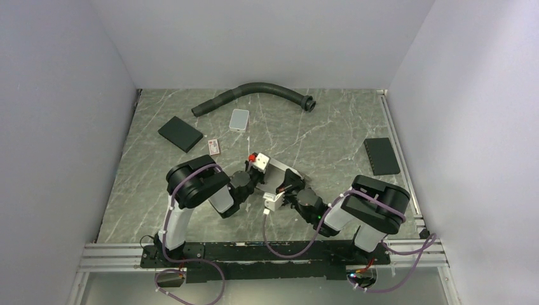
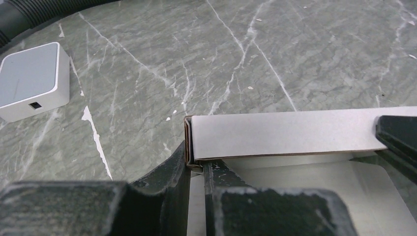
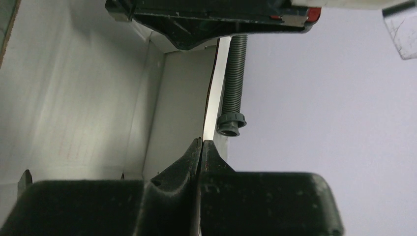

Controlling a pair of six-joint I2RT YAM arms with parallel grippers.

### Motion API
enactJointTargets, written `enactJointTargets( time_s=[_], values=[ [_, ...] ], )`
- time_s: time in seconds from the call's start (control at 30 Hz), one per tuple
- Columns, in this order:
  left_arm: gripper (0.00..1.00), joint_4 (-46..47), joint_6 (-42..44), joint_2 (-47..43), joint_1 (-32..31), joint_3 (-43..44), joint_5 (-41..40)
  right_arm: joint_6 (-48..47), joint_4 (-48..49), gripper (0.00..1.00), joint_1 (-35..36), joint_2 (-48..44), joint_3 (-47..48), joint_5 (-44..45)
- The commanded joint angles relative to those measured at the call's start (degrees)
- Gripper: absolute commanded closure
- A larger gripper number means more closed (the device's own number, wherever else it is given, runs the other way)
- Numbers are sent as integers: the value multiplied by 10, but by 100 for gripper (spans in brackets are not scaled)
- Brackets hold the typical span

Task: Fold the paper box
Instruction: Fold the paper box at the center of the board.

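Marble table [image 1: 330, 136] holds hose [image 1: 254, 88], grey tile [image 1: 239, 119], card [image 1: 214, 147], left pad [image 1: 180, 134] and right pad [image 1: 381, 156].

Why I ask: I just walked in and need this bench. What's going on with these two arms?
Both arms are working on a white paper box in the middle of the table. The left gripper pinches a folded corner of one raised wall; the right gripper pinches the thin edge of another panel. The box is only half formed, its inside open. A hose, a grey tile and two black pads lie farther off.
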Motion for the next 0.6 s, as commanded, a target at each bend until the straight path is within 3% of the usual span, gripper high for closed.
enactJointTargets(
  time_s=[0.0,0.37,0.57],
  values=[
    [100,36,3,11,-18,34,-73,35,-33,100,21,1,10,-38],
    [100,36,61,11,-35,41,-155,79,-72,100,9,-29,27,-34],
    [100,35,25,25,-35,46,-87,108,-107,100,-1,-41,39,-35]
  ],
)
